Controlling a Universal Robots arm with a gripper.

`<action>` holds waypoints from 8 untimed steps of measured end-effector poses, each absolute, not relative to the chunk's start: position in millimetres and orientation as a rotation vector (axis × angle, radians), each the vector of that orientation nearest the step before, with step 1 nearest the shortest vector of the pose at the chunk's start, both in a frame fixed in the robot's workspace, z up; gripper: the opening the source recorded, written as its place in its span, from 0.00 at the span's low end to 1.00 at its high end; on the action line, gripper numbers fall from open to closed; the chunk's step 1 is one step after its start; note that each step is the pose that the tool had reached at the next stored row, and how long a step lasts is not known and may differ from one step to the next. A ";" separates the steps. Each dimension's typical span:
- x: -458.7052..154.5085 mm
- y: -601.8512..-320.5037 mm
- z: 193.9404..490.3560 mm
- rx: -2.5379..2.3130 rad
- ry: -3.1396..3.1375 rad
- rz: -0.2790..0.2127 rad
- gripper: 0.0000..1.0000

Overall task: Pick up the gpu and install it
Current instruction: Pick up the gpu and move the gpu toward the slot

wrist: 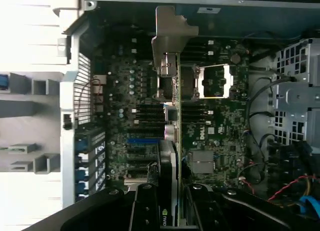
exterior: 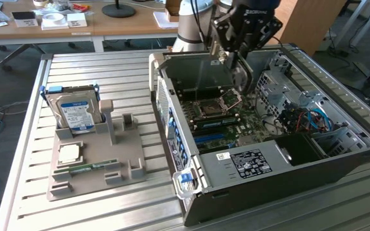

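Observation:
My gripper (exterior: pixel 236 50) hangs over the open computer case (exterior: pixel 172 120) and is shut on the gpu (exterior: pixel 236 77), a thin dark card with a grey metal bracket at one end. The card hangs upright high above the motherboard (exterior: pixel 230 120), near the processor socket (exterior: pixel 209 108). In the wrist view the gpu (wrist: pixel 171 156) shows edge-on between my gripper's (wrist: pixel 170 213) two dark fingers (wrist: pixel 145 208), with its bracket (wrist: pixel 167 36) at the far end. The card runs across the board's slots, next to a blue slot (wrist: pixel 142 140).
Outside the case, a grey holder (exterior: pixel 98 178) on the slatted table carries a silver hard drive (exterior: pixel 75 113), a processor chip (exterior: pixel 69 153) and a green memory stick (exterior: pixel 85 168). Drive cages and red and blue cables (exterior: pixel 310 120) crowd the case on the exterior view's right. A grey power supply (exterior: pixel 256 161) fills the near end.

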State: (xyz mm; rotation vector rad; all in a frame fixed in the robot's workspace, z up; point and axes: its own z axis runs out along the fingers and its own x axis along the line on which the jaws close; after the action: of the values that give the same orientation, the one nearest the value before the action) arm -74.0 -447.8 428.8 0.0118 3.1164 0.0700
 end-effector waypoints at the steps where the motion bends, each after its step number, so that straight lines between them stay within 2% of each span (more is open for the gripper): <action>1: -69.1 -447.8 428.8 0.011 3.116 0.070 0.27; 8: -37.5 -447.8 428.8 0.012 3.116 0.070 0.27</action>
State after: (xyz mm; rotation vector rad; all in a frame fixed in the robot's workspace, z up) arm -37.5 -447.8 428.8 0.0115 3.1164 0.0702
